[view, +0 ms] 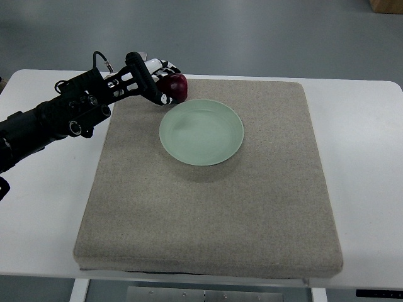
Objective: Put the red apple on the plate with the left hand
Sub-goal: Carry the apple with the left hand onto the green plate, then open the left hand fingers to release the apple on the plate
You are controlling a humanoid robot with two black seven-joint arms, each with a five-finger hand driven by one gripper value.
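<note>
OK, left hand (165, 80) wrapped round red apple (175, 87), fingers clamped on it w/ apple at far-left rim of plate (201, 132), not yet over it. Plate sits empty mid beige mat (208, 207) on white tabletop (365, 157), prob. to cushion set-down. Right arm not visible.

A square beige fabric mat (208, 207) lies on the white bench (365, 157). On it sits a round pale green plate (201, 132); behind its left rim, my left hand (160, 78) holds the round red apple (175, 87).
</note>
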